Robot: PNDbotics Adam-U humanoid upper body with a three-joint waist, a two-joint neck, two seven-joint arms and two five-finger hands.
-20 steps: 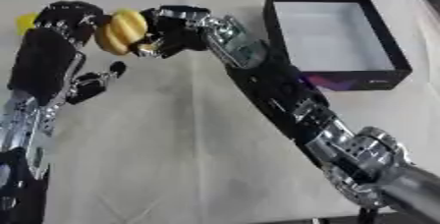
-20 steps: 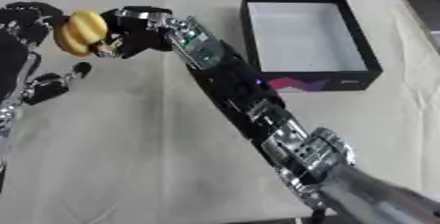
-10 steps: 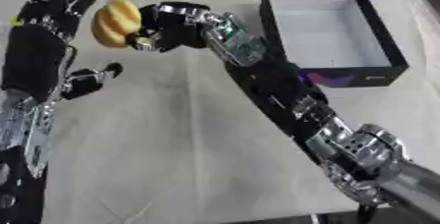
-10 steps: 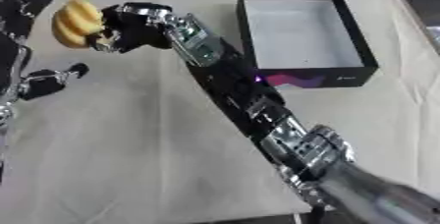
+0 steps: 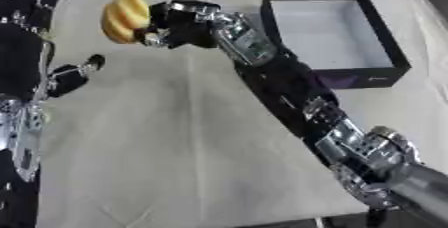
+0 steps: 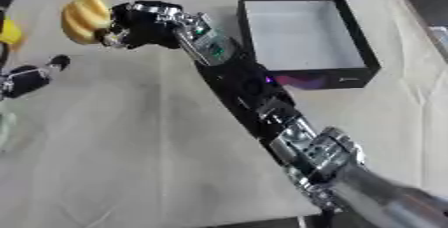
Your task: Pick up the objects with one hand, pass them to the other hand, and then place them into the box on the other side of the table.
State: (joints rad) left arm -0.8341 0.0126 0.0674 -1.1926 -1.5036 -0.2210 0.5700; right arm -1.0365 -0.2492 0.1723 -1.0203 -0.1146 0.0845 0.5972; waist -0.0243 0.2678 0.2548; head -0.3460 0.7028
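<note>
Left hand point(image 5: 66, 74) sits at the left edge, below and left of the right hand; a finger sticks out toward the middle, nothing in it, looks released, though most of the hand is cut off by the frame edge. A yellow bit point(image 6: 10, 33) shows at the far left edge in the right eye view, can't tell what it is.

Yellow ridged object point(image 5: 124, 16) is just left of the right hand point(image 5: 175, 24), touching its fingertips. Its long axis runs roughly up-down in view, slightly tilted, crosswise to the right forearm. Right hand's fingers are curled onto the object's right side, so it reads as grasping it. Object looks held off the tablecloth point(image 5: 175, 147), not resting, but hard to confirm from overhead.

Key relation: the object is on the far-left side of the right hand, while the black box point(image 5: 382, 52) lies to the right of that hand, well apart, beside the right forearm. The right hand is the only one on the object. Judging by this, the handover is done and the carry must swing rightward over the box's near-left wall. The box interior looks white and bare.
</note>
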